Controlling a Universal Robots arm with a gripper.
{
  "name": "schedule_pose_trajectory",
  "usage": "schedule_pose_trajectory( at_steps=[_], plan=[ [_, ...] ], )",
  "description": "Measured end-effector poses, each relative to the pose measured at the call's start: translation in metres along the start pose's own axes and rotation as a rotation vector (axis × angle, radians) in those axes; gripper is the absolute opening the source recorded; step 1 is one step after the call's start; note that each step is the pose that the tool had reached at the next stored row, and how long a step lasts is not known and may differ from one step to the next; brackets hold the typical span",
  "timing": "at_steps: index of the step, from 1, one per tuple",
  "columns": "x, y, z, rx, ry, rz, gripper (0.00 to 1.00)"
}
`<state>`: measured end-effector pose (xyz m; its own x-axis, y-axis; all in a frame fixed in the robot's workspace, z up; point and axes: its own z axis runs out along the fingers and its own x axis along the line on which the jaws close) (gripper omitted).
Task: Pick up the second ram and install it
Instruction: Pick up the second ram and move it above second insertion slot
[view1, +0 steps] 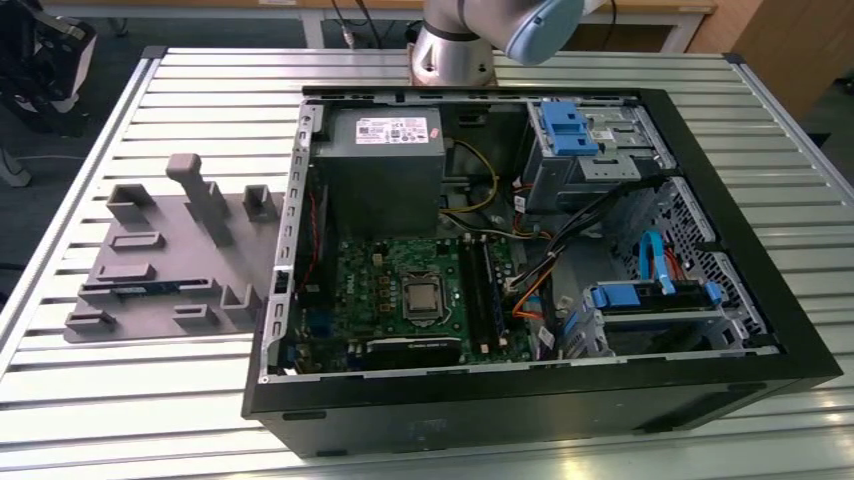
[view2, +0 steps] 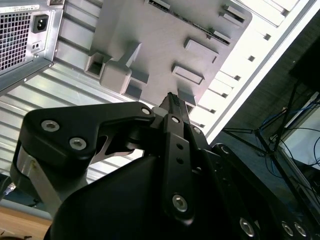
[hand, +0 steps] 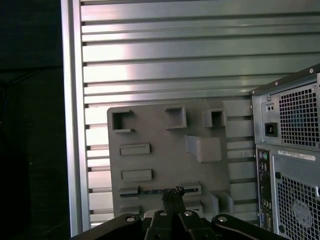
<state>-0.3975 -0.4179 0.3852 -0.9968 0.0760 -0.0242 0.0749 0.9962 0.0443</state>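
The second ram (view1: 140, 289) is a thin bluish stick standing on its long edge in a slot at the near side of the grey holder tray (view1: 160, 250), at the exterior view's left of the PC case (view1: 534, 270). The first wrist view shows the same ram (hand: 152, 191) as a dark thin strip in the tray (hand: 165, 150). My gripper (hand: 174, 194) hangs high above the tray, its fingers together with nothing between them, and its tip lines up with one end of the stick. The second wrist view has the gripper (view2: 172, 100) over the tray (view2: 165, 40). The dark memory slots (view1: 478, 290) run beside the processor socket.
The open case lies on its side on a slatted metal table (view1: 174, 110). Inside are the power supply (view1: 380, 160), the motherboard (view1: 400, 290), blue drive latches (view1: 567, 130) and cables. The arm's base (view1: 454, 50) stands behind the case. One tall peg rises from the tray.
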Motion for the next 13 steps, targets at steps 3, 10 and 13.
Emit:
schedule_pose_trajectory(
  at_steps=[3, 10, 13],
  plan=[
    [0.0004, -0.0001, -0.0001, 0.0, 0.0002, -0.002, 0.11],
    [0.0018, -0.0004, 0.0, -0.001, 0.0017, -0.041, 0.11],
    [0.0027, -0.0005, 0.0, -0.0018, 0.0033, -0.074, 0.11]
  ],
)
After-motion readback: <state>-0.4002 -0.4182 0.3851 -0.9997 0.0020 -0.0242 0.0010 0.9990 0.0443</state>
